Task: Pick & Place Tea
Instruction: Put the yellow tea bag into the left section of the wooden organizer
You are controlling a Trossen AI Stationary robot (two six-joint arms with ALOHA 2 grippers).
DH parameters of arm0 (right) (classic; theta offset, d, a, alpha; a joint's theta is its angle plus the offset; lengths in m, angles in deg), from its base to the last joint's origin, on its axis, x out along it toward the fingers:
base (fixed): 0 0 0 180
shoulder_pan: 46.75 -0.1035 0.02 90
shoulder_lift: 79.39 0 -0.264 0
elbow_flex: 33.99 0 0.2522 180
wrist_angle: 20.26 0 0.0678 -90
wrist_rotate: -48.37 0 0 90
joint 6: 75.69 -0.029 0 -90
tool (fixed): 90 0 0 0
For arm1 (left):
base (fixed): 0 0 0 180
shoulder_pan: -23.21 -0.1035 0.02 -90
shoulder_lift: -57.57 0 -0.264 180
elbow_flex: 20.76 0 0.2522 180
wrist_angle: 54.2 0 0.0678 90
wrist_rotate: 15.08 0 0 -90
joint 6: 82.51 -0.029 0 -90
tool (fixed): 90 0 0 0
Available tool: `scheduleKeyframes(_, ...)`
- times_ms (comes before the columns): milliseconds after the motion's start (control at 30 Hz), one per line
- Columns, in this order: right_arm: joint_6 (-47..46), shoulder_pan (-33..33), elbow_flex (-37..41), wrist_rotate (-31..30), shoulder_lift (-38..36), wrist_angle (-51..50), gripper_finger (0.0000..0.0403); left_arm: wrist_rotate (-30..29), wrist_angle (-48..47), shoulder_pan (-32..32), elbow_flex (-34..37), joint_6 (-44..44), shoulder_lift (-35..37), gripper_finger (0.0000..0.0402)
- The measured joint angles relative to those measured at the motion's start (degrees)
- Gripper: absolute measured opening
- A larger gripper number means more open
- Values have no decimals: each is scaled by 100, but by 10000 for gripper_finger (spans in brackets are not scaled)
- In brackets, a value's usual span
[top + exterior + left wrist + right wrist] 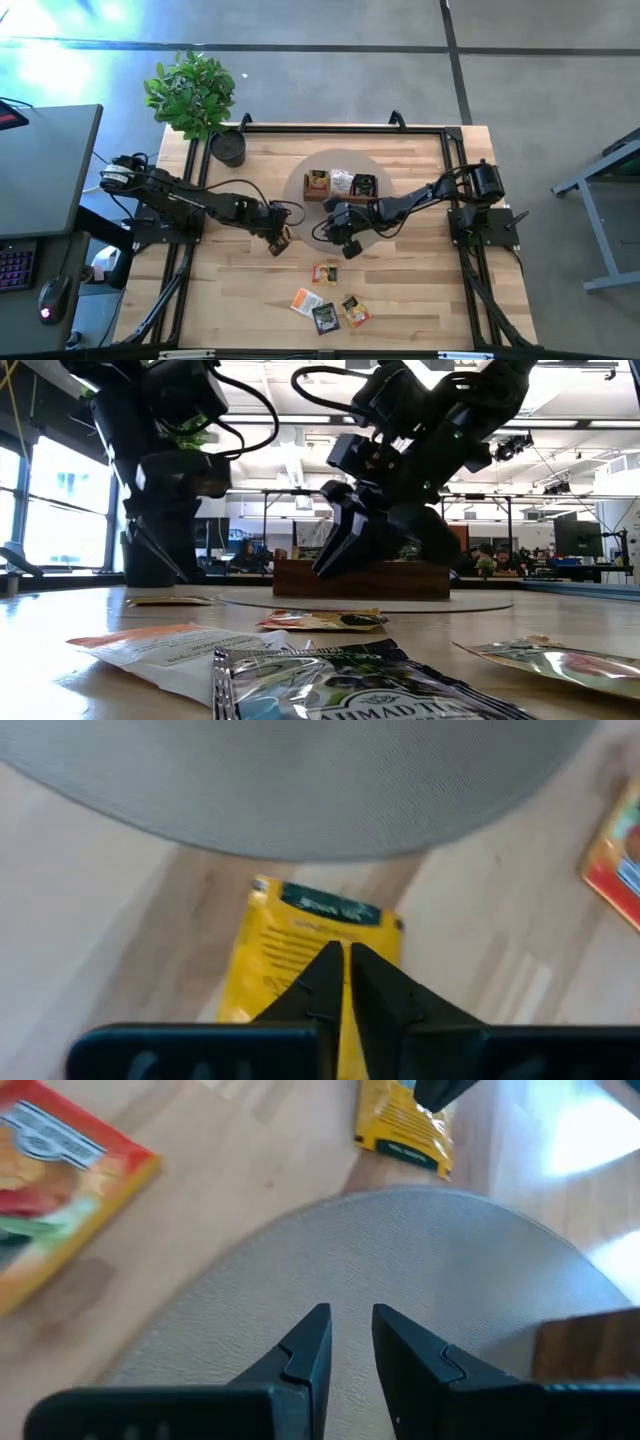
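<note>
**A workshop hall around the worktop**

The pale wooden worktop stands on a grey concrete floor crossed by dark seams. A leafy potted plant sits at one far corner beside a dark round pot. A grey desk with a keyboard and mouse stands alongside. Across the room, ceiling strip lights glow, a bright window fills one side, and monitors line distant benches.
</note>
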Motion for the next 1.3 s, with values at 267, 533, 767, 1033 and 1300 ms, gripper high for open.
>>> scheduleKeyframes(267,0,-1,0,163,0,16,74,598,74,4,-4,-652,9,131)
scheduleKeyframes(533,0,-1,0,165,0,14,74,-45,-23,48,-12,-1895,-408,218)
scheduleKeyframes(767,0,-1,0,167,0,-14,74,51,123,47,-50,-1953,-805,245)
scheduleKeyframes(1033,0,-1,0,169,0,-13,74,31,-289,119,-480,-2261,-772,245)
scheduleKeyframes(1300,0,-1,0,180,0,-68,74,-282,-1912,187,-1505,-2510,-758,246)
